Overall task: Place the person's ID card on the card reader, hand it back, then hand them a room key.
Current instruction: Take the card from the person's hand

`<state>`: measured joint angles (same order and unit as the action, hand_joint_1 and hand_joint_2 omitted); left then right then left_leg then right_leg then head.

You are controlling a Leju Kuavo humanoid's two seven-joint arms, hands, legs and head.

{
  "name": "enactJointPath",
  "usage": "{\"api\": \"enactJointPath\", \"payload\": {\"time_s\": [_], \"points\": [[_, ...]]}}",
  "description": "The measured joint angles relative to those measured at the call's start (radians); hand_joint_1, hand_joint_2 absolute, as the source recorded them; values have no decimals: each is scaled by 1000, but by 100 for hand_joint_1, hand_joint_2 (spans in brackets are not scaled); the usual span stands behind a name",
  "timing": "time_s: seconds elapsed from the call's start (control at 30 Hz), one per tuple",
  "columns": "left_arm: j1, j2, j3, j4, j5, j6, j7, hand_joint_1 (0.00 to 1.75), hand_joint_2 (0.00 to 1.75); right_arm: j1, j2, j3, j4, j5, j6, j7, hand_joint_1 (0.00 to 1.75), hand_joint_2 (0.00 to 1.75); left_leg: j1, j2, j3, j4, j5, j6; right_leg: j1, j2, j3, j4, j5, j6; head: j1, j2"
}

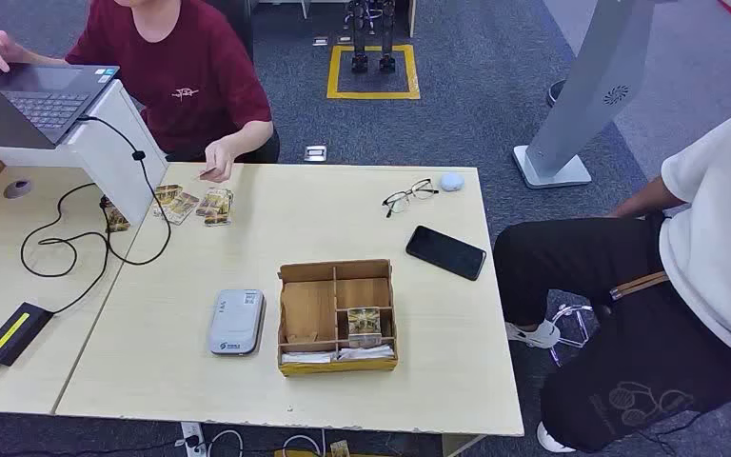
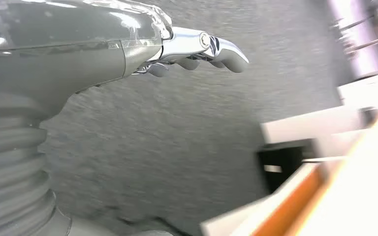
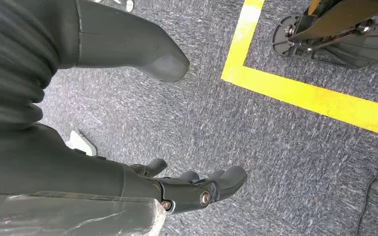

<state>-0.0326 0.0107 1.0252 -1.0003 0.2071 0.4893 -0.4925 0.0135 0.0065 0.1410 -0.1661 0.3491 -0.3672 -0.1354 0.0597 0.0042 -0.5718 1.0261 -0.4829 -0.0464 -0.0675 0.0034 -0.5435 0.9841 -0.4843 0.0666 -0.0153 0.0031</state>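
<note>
The ID card (image 1: 208,172) is a thin dark sliver pinched in the hand (image 1: 217,160) of the person in the dark red shirt (image 1: 181,71), held over the table's (image 1: 152,381) far edge at about eleven o'clock from the card reader (image 1: 237,322). The reader, a grey box, lies flat near the table's front; the wooden tray (image 1: 337,316) with its compartments sits just beside it at three o'clock, and a patterned card (image 1: 364,322) stands in one right-hand cell, possibly a room key.

The step in hand looks like taking the offered card, which has begun. The left hand (image 2: 197,51) is moving over carpet with fingers loosely apart, holding nothing; the right hand (image 3: 192,189) hangs likewise over the floor, fingers spread and empty.

To do it well, the left arm seems the better reach. It should rise clear of the table's front edge, pass over the reader, and meet the card edge-on, pinching only its free end so the person's fingers stay clear.
</note>
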Motion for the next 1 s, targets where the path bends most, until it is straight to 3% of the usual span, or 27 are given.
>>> {"api": "enactJointPath", "payload": {"time_s": [0.2, 0.4, 0.7, 1.0], "points": [[2, -18, -44, -161, 54, -18, -21, 0, 175, -1, 0, 0, 0, 0, -7, 0, 0, 175, 0, 0, 0, 0, 0, 0, 0, 0, -1, 0, 0, 0, 0, 0], [20, -31, -185, -336, 43, -63, -66, 0, 175, -1, 0, 0, 2, 0, -15, -4, 0, 175, 0, 0, 0, 0, 1, 0, 0, 0, 0, 0, 1, 1, 0, 0], [63, -15, -367, -483, -119, -92, -108, 0, 175, -2, 0, 3, 2, 4, -14, -14, 0, 175, 0, 0, 0, 0, 1, -1, 0, 0, 0, 0, 1, 1, 0, 0], [89, 50, -597, -575, -408, -78, -116, 0, 175, -7, 0, 11, 2, 19, -5, -24, 0, 175, 0, 0, 0, 0, 2, 0, 0, 0, -1, 0, 2, 0, 0, 0]]}}
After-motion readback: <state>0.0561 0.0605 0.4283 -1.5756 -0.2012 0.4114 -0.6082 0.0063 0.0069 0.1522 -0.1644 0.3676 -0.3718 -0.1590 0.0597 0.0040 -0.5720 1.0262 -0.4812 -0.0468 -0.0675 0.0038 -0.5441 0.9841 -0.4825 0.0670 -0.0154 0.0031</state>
